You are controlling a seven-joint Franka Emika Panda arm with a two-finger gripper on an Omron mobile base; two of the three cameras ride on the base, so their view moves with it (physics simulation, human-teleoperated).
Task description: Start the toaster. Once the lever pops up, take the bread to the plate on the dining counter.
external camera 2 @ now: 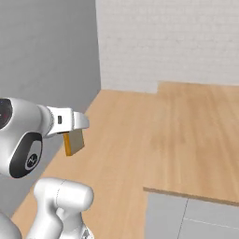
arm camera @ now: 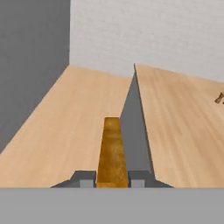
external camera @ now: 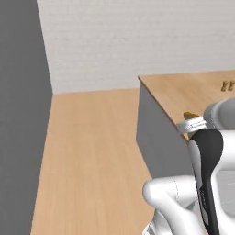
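Bread (arm camera: 112, 153), 1 slice, clamped edge-on between 2 jaws, 1 dining counter (arm camera: 183, 118) beside

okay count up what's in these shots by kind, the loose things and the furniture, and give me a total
Bread slice, held in the claw: 1
Dining counter: 1
Small brown objects on the counter, too small to identify: 2
Total: 4

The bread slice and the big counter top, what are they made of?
The thin golden-brown bread slice, pinched in the end effector, looks like toasted bread: matte, with a darker crust edge and a paler tan face. The large light wooden counter top looks like pale planks with faint grain lines and a smooth, dull finish, on a plain grey base.
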